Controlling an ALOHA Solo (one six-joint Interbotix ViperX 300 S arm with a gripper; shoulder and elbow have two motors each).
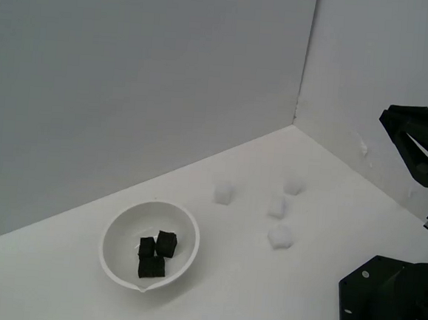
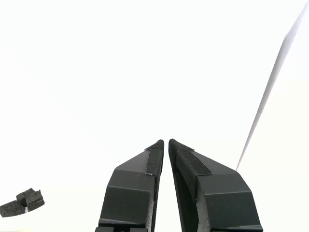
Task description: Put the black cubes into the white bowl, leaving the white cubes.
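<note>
Exterior view showed three black cubes lying together inside the white bowl on the desk. Four white cubes sat on the desk well apart from the bowl, toward the exterior view's right. Wrist view showed the end effector closed, its tips nearly touching, holding nothing.

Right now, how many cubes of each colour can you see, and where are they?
Black cubes: 3, all in the white bowl at.
White cubes: 4, on the table at.
Total: 7 cubes.
</note>
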